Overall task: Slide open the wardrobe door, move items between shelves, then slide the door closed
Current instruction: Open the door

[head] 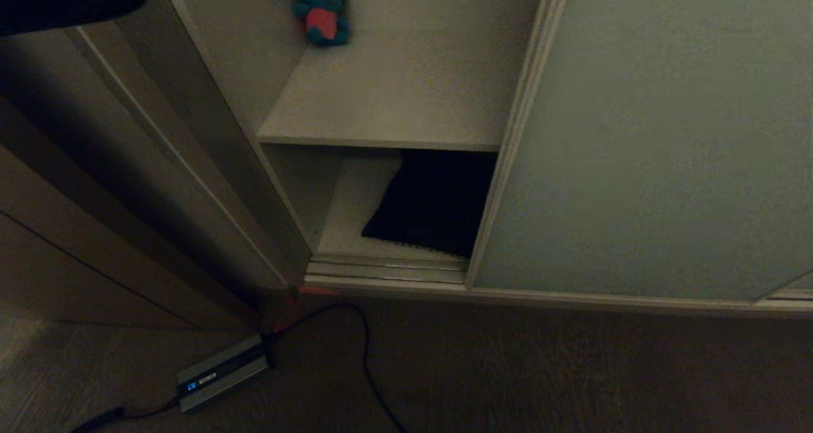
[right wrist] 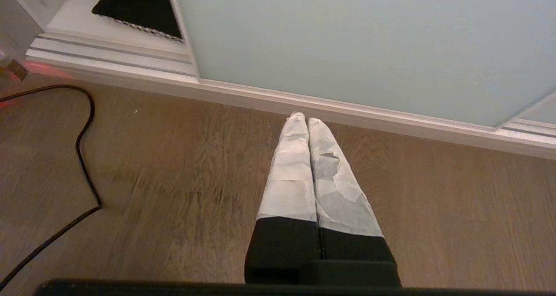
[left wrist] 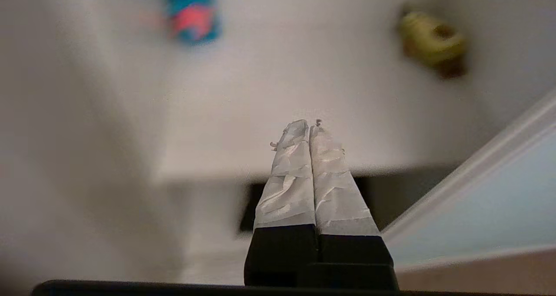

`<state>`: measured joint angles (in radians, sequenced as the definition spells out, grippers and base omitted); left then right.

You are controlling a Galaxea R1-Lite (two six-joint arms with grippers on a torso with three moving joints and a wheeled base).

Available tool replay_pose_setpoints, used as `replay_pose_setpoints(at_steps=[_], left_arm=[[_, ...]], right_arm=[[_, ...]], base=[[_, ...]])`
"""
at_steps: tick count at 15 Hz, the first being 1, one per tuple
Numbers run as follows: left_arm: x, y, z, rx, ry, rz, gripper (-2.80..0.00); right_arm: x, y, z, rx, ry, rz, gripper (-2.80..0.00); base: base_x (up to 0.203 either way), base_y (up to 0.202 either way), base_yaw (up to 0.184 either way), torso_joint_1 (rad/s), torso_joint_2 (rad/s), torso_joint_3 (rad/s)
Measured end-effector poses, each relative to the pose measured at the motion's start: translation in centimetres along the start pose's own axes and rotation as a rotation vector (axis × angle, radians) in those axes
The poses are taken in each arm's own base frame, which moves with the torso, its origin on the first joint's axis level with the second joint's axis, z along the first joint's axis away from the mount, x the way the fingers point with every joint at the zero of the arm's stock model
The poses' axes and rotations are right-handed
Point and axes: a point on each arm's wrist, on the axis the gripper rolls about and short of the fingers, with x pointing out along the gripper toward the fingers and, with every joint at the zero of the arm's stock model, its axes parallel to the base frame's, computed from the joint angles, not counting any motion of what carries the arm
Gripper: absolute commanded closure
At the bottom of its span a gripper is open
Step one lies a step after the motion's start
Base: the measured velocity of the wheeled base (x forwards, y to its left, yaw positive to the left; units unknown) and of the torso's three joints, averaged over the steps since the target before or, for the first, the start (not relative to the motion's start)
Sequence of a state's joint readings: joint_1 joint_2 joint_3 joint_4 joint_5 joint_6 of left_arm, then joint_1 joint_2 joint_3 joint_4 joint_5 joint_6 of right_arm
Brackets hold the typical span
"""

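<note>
cushion [head: 432,204] on lower shelf, left gripper [left wrist: 309,124] pressed together above

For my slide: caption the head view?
Sliding wardrobe door open; cushion on lower shelf, plush toy above.

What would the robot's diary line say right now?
pale grey-green sliding door: open | dark cushion: bottom shelf | left gripper: shut, empty | right gripper: shut, parked

Two shelves [head: 381,131] (upper and lower), one cushion [head: 432,204], two soft toys [left wrist: 193,11], one sliding door [head: 648,134], one silver box [head: 222,373]
</note>
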<state>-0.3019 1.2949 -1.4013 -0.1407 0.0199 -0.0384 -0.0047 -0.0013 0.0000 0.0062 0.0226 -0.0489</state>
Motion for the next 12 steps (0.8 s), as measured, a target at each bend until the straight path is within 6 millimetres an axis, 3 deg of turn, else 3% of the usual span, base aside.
replay_pose_setpoints(at_steps=[3, 5, 9, 12], left_arm=[[-7.0, 1.6, -2.6, 0.030, 0.063, 0.088, 0.00], [-12.0, 2.0, -5.4, 0.047, 0.110, 0.143, 0.00], [-20.3, 1.3, -13.8, 0.064, 0.219, 0.212, 0.00], [-23.5, 1.1, -20.1, 0.089, 0.280, 0.227, 0.00]], right_arm=[[0.0, 0.0, 0.0, 0.000, 0.000, 0.000, 0.00], [0.0, 0.0, 0.0, 0.000, 0.000, 0.000, 0.00], [0.0, 0.0, 0.0, 0.000, 0.000, 0.000, 0.00], [0.0, 0.0, 0.0, 0.000, 0.000, 0.000, 0.00]], base=[[0.000, 0.000, 0.000, 0.000, 0.00, 0.000], [0.000, 0.000, 0.000, 0.000, 0.00, 0.000], [0.000, 0.000, 0.000, 0.000, 0.00, 0.000], [0.000, 0.000, 0.000, 0.000, 0.00, 0.000]])
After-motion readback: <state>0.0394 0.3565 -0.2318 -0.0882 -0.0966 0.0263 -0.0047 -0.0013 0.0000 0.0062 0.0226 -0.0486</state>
